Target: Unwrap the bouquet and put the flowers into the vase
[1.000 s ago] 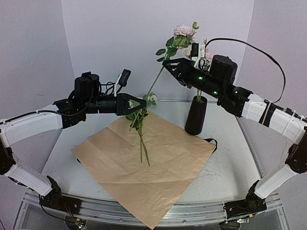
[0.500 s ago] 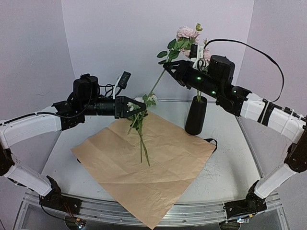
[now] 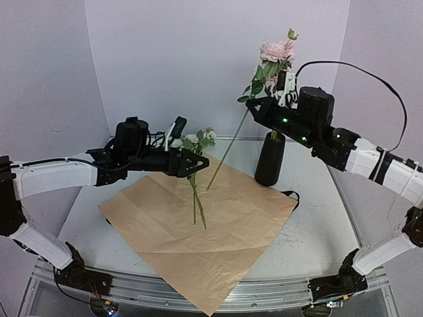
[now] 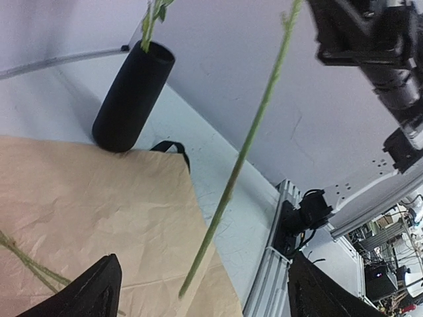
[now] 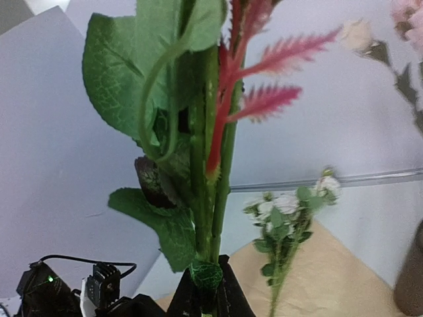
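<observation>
My right gripper (image 3: 256, 105) (image 5: 208, 290) is shut on the stem of a pink flower (image 3: 276, 51), held high and slanting down left. Its lower stem (image 4: 231, 185) hangs beyond the wide-apart fingers of my open left gripper (image 3: 198, 160) (image 4: 203, 264), touching neither. The black vase (image 3: 269, 158) (image 4: 132, 96) stands at the back right with more than one stem in it. Small white flowers (image 3: 197, 139) (image 5: 284, 211) rest with their stems (image 3: 197, 205) on the tan paper (image 3: 198, 231), by the left gripper. The bouquet is unwrapped, its paper lying flat.
A black ribbon (image 3: 291, 195) (image 4: 172, 148) lies at the paper's right corner, near the vase's foot. The paper's near corner hangs over the table's front rail (image 3: 277, 297). White walls close in the back and both sides.
My left gripper has opened and let go of the pink flower's stem. My right gripper has kept hold of that stem and carried the flower to the right and slightly down.
</observation>
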{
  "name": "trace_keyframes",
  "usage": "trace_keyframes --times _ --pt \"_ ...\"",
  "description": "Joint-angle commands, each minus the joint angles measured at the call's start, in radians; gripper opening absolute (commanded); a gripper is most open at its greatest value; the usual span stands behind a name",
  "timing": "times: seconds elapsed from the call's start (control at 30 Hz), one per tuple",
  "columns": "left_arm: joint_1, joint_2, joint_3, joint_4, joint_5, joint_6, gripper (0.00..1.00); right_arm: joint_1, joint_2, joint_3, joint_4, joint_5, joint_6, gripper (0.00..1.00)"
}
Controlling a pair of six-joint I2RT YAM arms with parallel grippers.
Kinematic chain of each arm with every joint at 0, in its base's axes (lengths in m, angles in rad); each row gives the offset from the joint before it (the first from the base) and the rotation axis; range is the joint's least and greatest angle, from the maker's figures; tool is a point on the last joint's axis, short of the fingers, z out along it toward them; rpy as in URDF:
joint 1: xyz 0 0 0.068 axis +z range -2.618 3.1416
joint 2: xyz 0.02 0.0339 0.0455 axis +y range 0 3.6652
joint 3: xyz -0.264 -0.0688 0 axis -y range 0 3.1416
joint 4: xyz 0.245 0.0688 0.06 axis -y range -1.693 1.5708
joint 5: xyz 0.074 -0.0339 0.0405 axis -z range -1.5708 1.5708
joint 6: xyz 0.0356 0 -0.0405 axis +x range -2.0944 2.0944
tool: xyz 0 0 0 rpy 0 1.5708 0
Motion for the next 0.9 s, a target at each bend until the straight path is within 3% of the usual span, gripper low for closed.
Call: trace_keyframes --times 0.0,0.13,0.23,0.6,0.87 --pt "-0.001 0.024 -0.022 0.026 -0.112 0.017 0.89 -0.004 -0.096 -0.016 -0.043 0.325 -0.241 0.00" --pt "-0.001 0.018 -0.028 0.025 -0.163 0.038 0.88 -0.009 -0.122 0.011 -0.056 0.583 -0.388 0.00" --pt "-0.001 0.019 -0.026 0.023 -0.192 0.039 0.87 -0.024 -0.111 0.061 -0.054 0.673 -0.460 0.00" --pt "-0.001 0.010 -0.020 -0.005 -0.227 0.028 0.85 -0.112 0.000 0.248 0.061 0.643 -0.632 0.00" --pt "-0.001 0.008 -0.018 -0.010 -0.237 0.030 0.84 -0.161 0.076 0.311 0.160 0.591 -0.648 0.00"
